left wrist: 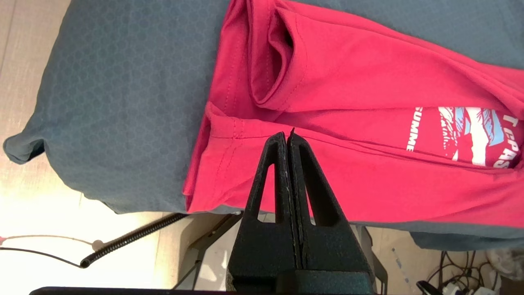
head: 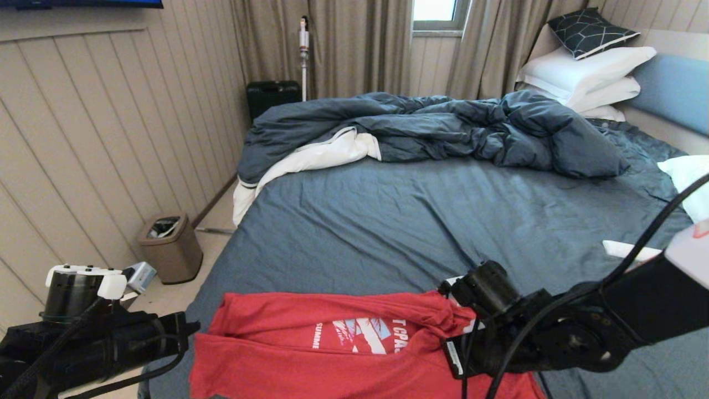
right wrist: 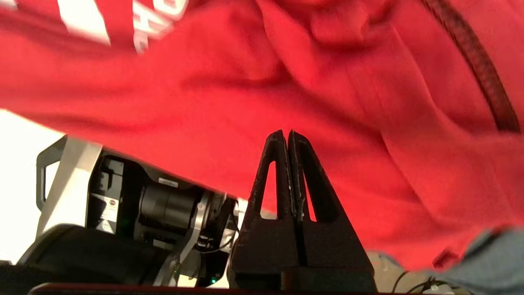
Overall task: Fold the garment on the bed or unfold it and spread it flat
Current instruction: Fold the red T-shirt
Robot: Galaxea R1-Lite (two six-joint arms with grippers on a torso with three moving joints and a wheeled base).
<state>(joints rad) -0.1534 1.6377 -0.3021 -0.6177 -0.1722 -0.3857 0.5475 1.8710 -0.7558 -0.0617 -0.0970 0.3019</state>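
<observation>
Left wrist view showed our left claw (left wrist: pixel 287 137) with its two black fingers pressed together, nothing between them, poised above the near hem of the garment (left wrist: pixel 348 135). Our right claw (right wrist: pixel 285 137) was likewise closed on nothing, its tips close over red cloth in the right wrist view. From the head view we saw the right arm reaching across the garment's right side, while the left arm sat off the bed's near-left corner.

The garment (head: pixel 332 343) lay at the near edge of the bed (head: pixel 388 221), partly folded: one layer turned over the chest so that only part of the white and light-blue graphic and some lettering showed. A sleeve opening gaped near its left side. Beyond it we saw bare slate-blue sheet, then the rumpled dark blue duvet (head: pixel 443 130), with white pillows (head: pixel 587 77) at the headboard.
</observation>
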